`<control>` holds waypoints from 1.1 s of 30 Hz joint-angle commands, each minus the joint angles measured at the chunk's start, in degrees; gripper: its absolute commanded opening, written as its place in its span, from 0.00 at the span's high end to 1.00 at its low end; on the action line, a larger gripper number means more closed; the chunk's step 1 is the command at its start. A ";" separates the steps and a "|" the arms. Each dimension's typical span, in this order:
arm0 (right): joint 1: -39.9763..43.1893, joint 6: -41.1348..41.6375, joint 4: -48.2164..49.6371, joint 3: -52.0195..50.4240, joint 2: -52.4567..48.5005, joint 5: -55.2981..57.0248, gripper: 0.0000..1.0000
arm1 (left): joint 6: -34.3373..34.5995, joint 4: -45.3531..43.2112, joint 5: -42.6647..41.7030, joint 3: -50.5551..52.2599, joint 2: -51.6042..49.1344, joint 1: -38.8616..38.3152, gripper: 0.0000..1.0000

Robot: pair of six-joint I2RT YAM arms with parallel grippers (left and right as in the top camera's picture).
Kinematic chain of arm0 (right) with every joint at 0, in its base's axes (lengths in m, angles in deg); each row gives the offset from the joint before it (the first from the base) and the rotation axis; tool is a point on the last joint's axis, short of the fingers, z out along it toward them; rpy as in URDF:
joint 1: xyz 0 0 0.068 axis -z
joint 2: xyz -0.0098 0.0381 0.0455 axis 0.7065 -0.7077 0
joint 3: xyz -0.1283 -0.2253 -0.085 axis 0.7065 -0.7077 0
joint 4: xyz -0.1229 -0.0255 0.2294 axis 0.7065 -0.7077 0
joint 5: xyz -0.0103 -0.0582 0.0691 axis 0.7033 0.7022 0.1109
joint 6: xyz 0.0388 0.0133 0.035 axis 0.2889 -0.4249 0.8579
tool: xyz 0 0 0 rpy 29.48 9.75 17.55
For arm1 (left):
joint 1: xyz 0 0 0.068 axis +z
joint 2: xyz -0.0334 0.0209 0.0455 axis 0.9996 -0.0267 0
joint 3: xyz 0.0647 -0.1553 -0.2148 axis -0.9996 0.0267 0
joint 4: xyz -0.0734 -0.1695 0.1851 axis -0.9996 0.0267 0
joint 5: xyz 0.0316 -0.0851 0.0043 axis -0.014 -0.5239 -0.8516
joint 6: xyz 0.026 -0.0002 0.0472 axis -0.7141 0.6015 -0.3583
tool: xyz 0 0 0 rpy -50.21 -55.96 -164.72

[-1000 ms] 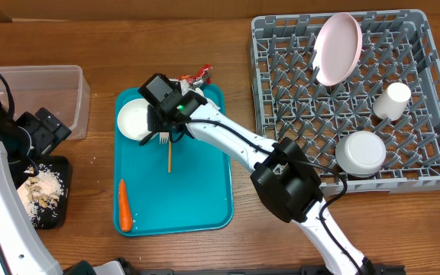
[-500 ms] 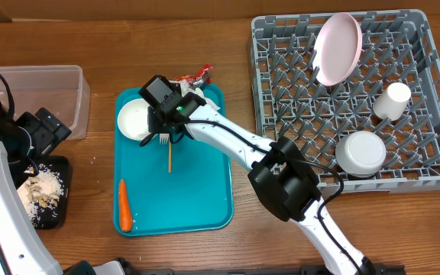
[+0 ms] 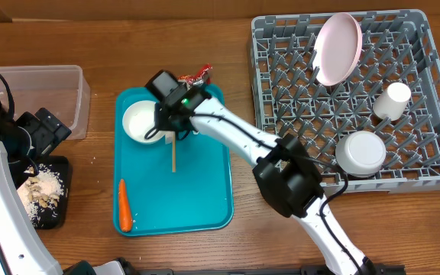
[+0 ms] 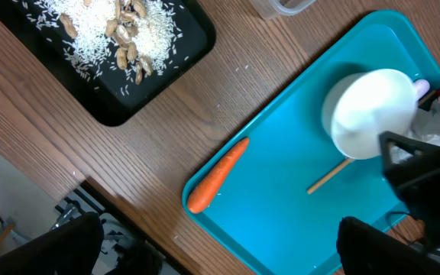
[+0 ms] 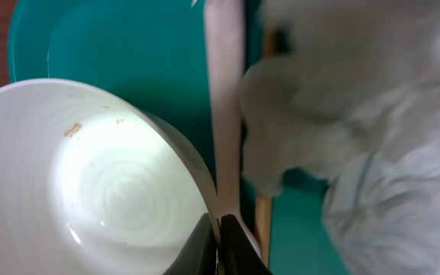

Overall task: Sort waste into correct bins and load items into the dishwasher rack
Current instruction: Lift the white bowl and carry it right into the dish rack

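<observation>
My right gripper [image 3: 166, 107] is shut on the rim of a white bowl [image 3: 140, 121] on the teal tray [image 3: 201, 198]. In the right wrist view the bowl's thin wall [image 5: 205, 195] sits between the closed jaws. A white strip, perhaps the fork [image 5: 224, 114], runs beside them, with the crumpled napkin [image 5: 357, 114] to the right. The red-and-silver wrapper [image 3: 198, 75] lies at the tray's far edge. The carrot [image 3: 124, 205] lies at the tray's front left. My left gripper [image 3: 43, 131] is open and empty between the clear tub [image 3: 79, 80] and the black tray [image 3: 52, 218], which holds rice scraps [image 3: 37, 191].
The grey rack [image 3: 281, 114] at the right holds a plate [image 3: 336, 47] on edge, a cup [image 3: 393, 101] and an upturned bowl [image 3: 361, 154]. A thin wooden stick [image 3: 173, 156] lies on the teal tray below the bowl.
My right gripper and the bowl have shifted slightly right, and the bowl looks tipped up. The stick has moved right with them, and the fork tines no longer show. The left arm is still.
</observation>
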 commanded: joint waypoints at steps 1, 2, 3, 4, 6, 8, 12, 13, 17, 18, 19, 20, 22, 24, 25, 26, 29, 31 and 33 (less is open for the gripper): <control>4.52 -2.36 -2.12 4.20 3.74 -2.49 0.96 | 0.57 0.09 -0.02 0.20 -0.35 0.24 0.00; 5.33 -3.26 -2.97 4.87 4.63 -3.39 0.96 | 0.57 0.09 -0.02 0.20 -0.35 0.24 0.00; 6.34 -4.24 -4.13 5.68 5.88 -4.09 0.96 | 0.57 0.07 0.00 0.20 -0.35 0.24 0.00; 6.95 -4.90 -4.83 6.19 6.78 -4.50 0.96 | 0.57 0.09 -0.02 0.20 -0.35 0.24 0.00; 8.33 -6.51 -6.19 6.97 9.68 -5.09 0.96 | 0.57 0.09 -0.02 0.20 -0.35 0.24 0.00; 9.42 -7.80 -6.75 7.04 13.07 -5.42 0.96 | 0.57 0.07 -0.02 0.20 -0.35 0.24 0.00; 11.32 -9.46 -8.44 7.04 21.18 -6.82 0.96 | 0.57 0.09 -0.02 0.20 -0.35 0.24 0.00; 12.26 -9.49 -10.08 7.04 23.91 -6.29 0.96 | 0.57 0.09 -0.02 0.20 -0.35 0.24 0.00; 15.78 -9.44 -15.43 7.04 29.46 1.22 0.96 | 0.57 0.09 -0.02 0.20 -0.35 0.24 0.00; 17.07 -9.46 -17.20 7.04 30.97 4.02 0.96 | 0.57 0.09 -0.02 0.20 -0.35 0.24 0.00; 19.78 -9.46 -20.52 7.06 33.64 9.01 0.96 | 0.57 0.09 -0.02 0.20 -0.35 0.24 0.00; 21.14 -9.46 -22.03 7.06 34.84 11.32 0.96 | 0.57 0.09 -0.02 0.20 -0.35 0.24 0.00; 25.05 -9.44 -25.81 7.06 37.75 17.64 0.96 | 0.57 0.09 -0.02 0.20 -0.35 0.24 0.00; 28.52 -9.16 -28.44 7.06 39.58 22.69 0.96 | 0.57 0.09 -0.02 0.20 -0.35 0.24 0.00; 30.77 -8.70 -29.90 7.06 40.37 26.25 0.96 | 0.57 0.09 -0.02 0.20 -0.35 0.24 0.00; 32.59 -8.52 -30.91 7.06 40.79 29.07 0.96 | 0.57 0.09 -0.02 0.20 -0.35 0.24 0.00; 38.36 -7.19 -33.53 6.95 40.94 37.20 0.96 | 0.57 0.09 -0.02 0.20 -0.35 0.24 0.00; 41.33 -6.78 -34.38 6.49 40.46 40.76 0.96 | 0.57 0.09 -0.02 0.20 -0.35 0.24 0.00; 43.47 -5.60 -34.75 6.12 39.82 43.93 0.96 | 0.57 0.09 -0.02 0.20 -0.35 0.24 0.00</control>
